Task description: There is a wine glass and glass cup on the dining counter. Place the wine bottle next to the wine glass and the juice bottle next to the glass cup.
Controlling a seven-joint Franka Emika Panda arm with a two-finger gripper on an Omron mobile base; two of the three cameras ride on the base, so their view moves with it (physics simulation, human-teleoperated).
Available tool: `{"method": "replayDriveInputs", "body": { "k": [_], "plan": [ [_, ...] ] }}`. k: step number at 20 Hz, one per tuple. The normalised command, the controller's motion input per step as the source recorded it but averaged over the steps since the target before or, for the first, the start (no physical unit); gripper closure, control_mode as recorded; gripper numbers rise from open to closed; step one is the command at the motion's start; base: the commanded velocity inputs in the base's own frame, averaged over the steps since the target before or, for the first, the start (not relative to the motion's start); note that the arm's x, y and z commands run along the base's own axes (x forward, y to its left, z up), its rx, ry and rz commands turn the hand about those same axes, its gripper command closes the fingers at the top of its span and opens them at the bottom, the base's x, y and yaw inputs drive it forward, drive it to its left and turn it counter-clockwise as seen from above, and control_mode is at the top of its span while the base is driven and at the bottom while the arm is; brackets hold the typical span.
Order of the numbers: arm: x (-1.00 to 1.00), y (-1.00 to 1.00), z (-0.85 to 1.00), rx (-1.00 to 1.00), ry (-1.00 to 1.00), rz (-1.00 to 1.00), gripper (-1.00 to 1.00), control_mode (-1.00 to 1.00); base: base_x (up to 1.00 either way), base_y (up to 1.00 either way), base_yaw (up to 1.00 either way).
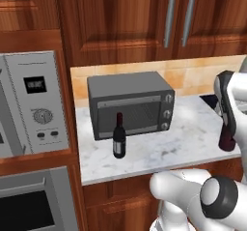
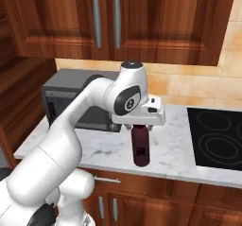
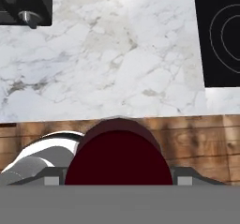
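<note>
Plainly two bottles — wine bottle (image 1: 119, 136), dark red bottle (image 2: 140, 146) in end effector (image 2: 140, 124), one toaster oven (image 1: 130, 104)

arm bent fwd, gripper (image 2: 140, 124) pointing down, jaws clamping sth.

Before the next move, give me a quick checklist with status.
1. Grip: gripper sits over the top of the dark red bottle, a finger on each side in the hand view. Ok.
2. Held bottle upright. Ok.
3. Bottle base off the counter. Cannot tell.
4. Wine bottle stands upright in front of the toaster oven, well apart from the held bottle. Ok.
5. Stovetop lies to one side, not under the bottle. Ok.
</note>
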Motion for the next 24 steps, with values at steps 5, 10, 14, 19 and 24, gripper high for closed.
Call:
{"method": "replayDriveInputs", "body": {
  "k": [5,10,14,19,24],
  "plan": [
    [0.0,0.0,0.0,0.0,0.0,0.0,1.0,1.0,-0.55,-0.02,-0.22],
    [0.0,0.0,0.0,0.0,0.0,0.0,1.0,1.0,-0.05,0.11,-0.89],
    [0.0,0.0,0.0,0.0,0.0,0.0,1.0,1.0,0.0,0.12,-0.95],
    [0.0,0.0,0.0,0.0,0.0,0.0,1.0,1.0,0.0,0.11,-0.98],
    [0.0,0.0,0.0,0.0,0.0,0.0,1.0,1.0,0.0,0.09,-0.98]
  ]
}}
